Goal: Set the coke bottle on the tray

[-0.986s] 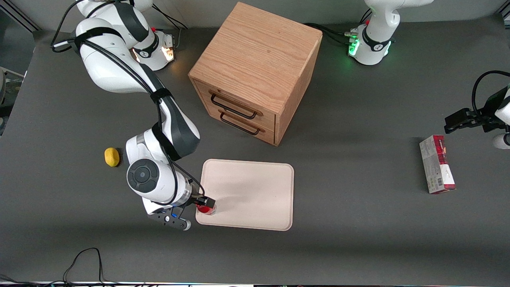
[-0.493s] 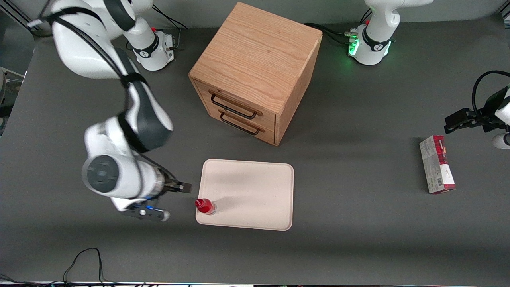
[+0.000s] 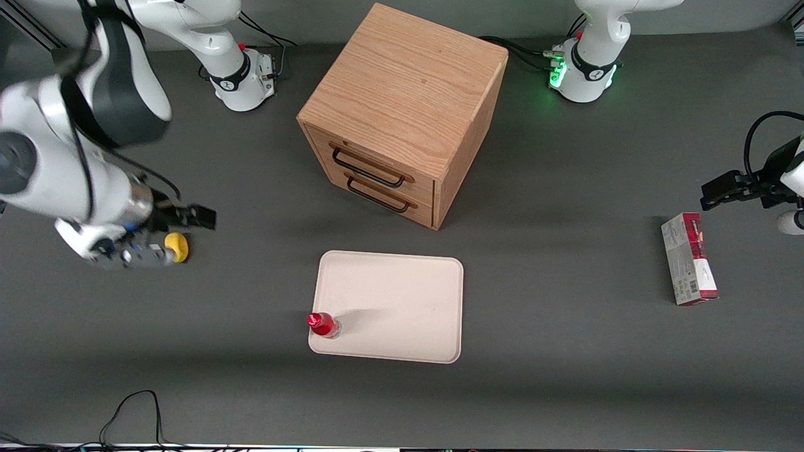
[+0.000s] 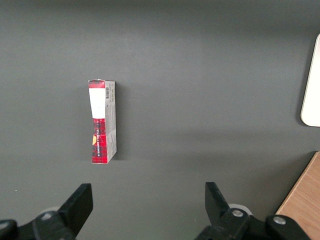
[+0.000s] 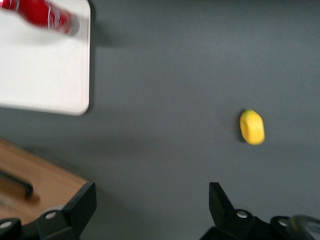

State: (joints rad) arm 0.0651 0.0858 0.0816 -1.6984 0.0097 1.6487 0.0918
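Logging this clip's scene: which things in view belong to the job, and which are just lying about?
Belongs to the job:
coke bottle, standing upright on a corner of the tray
tray
pincer, open, raised above the table near the lemon

Just lying about:
lemon
wooden drawer cabinet
red-and-white carton

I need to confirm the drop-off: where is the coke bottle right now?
The coke bottle stands upright on the tray, in the tray's corner nearest the front camera on the working arm's end. The open pincer hangs apart from it, above the yellow lump.
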